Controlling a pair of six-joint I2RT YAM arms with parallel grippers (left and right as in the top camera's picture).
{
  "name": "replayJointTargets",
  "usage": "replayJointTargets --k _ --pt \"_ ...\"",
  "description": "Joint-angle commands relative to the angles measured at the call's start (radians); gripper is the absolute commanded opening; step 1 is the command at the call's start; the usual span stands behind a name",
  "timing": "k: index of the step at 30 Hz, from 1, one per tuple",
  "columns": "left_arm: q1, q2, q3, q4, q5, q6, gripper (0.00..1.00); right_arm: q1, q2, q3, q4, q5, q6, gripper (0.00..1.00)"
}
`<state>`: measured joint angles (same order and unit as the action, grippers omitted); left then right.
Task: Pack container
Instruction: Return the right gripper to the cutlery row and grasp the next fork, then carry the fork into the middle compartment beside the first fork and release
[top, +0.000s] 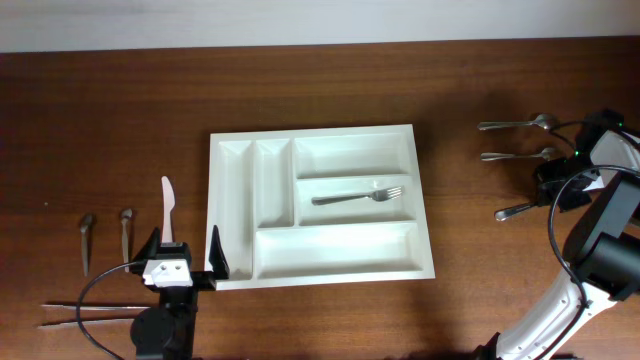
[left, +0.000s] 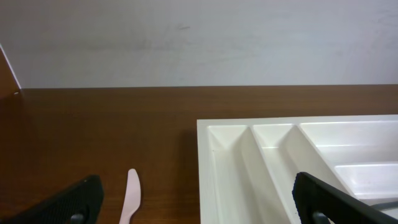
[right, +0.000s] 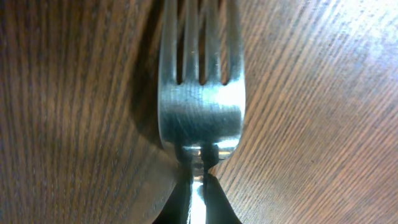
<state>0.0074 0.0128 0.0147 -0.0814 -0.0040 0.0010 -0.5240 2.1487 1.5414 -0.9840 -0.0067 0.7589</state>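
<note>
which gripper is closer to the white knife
left: the left gripper hangs right by the knife, while the right gripper is far across the table, closed on a fork

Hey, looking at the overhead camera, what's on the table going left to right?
Small spoon → second small spoon → white knife → white tray with a fork inside → right-hand cluster: two spoons and the loose fork the right gripper pinches. Left gripper overlaps, skipped.

Tips of fork (right: 200, 118) beyond top edge
</note>
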Motion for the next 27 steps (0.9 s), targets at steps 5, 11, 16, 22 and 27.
replayJointTargets --k 5,11,16,22,27 --pt "0.003 -0.007 -0.005 -0.001 0.007 0.015 0.99 0.003 0.013 0.074 -0.06 -0.12 0.001 0.04" --pt "0.003 -0.007 -0.005 -0.001 0.007 0.015 0.99 0.039 0.002 0.291 -0.212 -0.175 0.001 0.04" --pt "0.003 -0.007 -0.005 -0.001 0.007 0.015 0.99 0.135 0.0 0.522 -0.39 -0.245 0.054 0.04" --pt "0.003 -0.007 -0.005 -0.001 0.008 0.015 0.99 0.31 0.0 0.654 -0.52 -0.267 0.241 0.04" --pt "0.003 -0.007 -0.006 -0.001 0.007 0.015 0.99 0.47 0.0 0.628 -0.606 -0.267 0.515 0.04"
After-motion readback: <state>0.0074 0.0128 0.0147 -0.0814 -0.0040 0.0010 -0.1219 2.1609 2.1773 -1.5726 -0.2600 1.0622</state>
